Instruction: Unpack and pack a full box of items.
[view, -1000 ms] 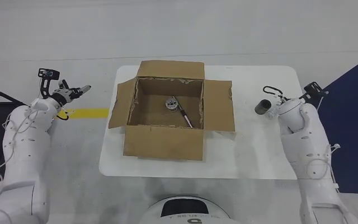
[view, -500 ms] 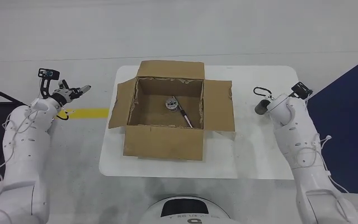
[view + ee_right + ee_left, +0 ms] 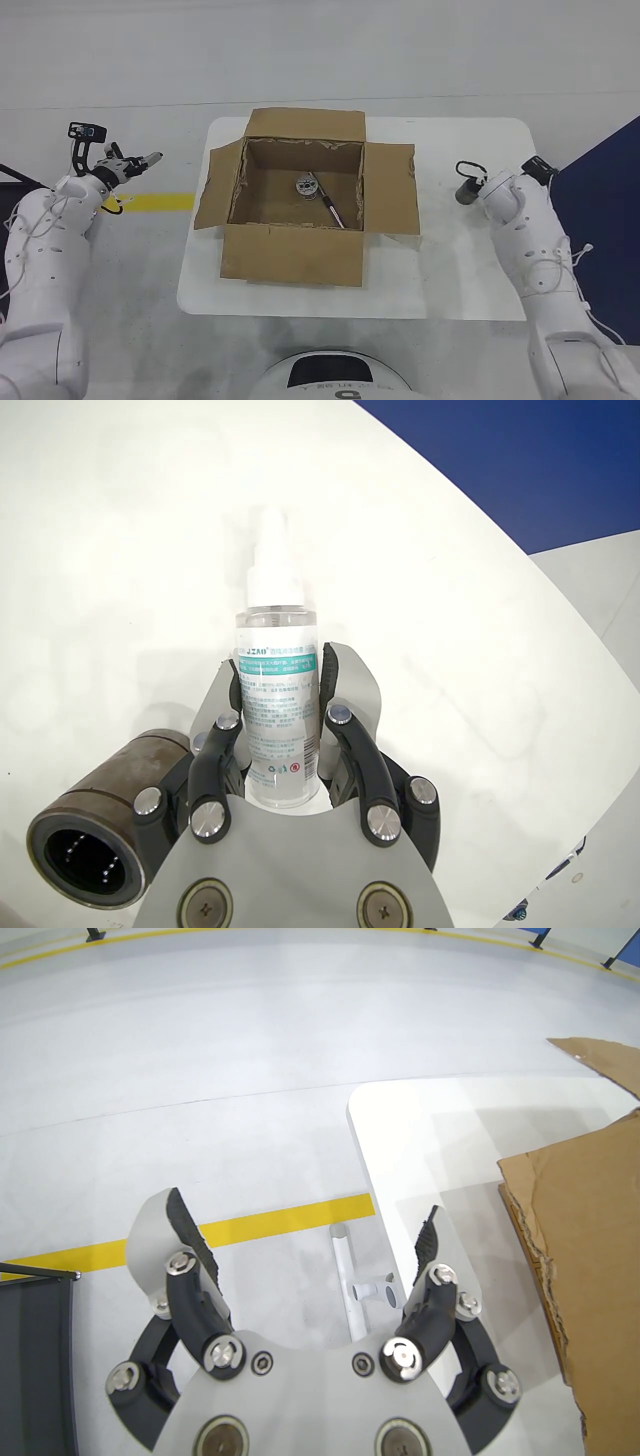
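An open cardboard box (image 3: pixel 290 255) stands in the middle of the white table (image 3: pixel 460 270). On its floor lie a small round metal part (image 3: pixel 305 184) and a dark pen-like tool (image 3: pixel 333 208). My right gripper (image 3: pixel 277 672) is low over the table's right side, closing on a clear spray bottle (image 3: pixel 276 635) with a white cap. A dark metal cylinder (image 3: pixel 95 805) lies on its side right beside that gripper, also visible from above (image 3: pixel 465 193). My left gripper (image 3: pixel 302 1208) hangs open and empty over the floor, off the table's left edge (image 3: pixel 140 160).
The box's four flaps are folded outward; one flap (image 3: pixel 575 1228) lies near the left gripper. A yellow floor line (image 3: pixel 280 1223) runs under the left gripper. A blue panel (image 3: pixel 525 465) lies beyond the table's right edge.
The right arm has shifted a little inward toward the dark cylinder and its wrist has turned. The left arm and the box have stayed still.
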Available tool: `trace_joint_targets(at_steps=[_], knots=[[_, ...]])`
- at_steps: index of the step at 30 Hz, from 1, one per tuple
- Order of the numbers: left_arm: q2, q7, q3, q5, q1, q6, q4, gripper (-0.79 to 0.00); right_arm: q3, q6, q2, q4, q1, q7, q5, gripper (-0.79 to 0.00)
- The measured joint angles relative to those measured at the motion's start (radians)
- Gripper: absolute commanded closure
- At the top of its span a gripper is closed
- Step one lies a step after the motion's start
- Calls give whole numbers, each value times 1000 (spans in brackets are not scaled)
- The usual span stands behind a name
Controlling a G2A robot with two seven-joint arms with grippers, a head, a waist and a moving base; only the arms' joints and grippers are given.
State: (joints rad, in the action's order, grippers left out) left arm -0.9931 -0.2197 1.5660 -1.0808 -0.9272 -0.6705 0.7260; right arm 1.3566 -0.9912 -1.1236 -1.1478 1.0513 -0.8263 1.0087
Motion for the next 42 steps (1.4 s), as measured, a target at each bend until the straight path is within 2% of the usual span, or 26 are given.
trace_joint_targets(at_steps=[1,7,10,16,21,24,28,31,42], knots=[[0,0,0,0,0,0,0,-785,3,2,0,-1,1,-2,1,0],[0,0,0,0,0,0,0,-785,33,16,2,-31,17,-10,-14,0],[0,0,0,0,0,0,0,-785,95,18,5,-88,37,13,-73,0],[0,0,0,0,0,0,0,-785,339,108,-1,-341,181,122,-376,0],[0,0,0,0,0,0,0,-785,475,322,-24,-550,359,169,-699,0],[0,0,0,0,0,0,0,-785,485,420,-33,-619,431,155,-834,0],[0,0,0,0,0,0,0,-785,414,456,-40,-666,447,166,-879,0],[0,0,0,0,0,0,0,-785,394,452,-44,-672,444,177,-919,0],[0,0,0,0,0,0,0,-785,395,450,-44,-670,444,180,-920,0]])
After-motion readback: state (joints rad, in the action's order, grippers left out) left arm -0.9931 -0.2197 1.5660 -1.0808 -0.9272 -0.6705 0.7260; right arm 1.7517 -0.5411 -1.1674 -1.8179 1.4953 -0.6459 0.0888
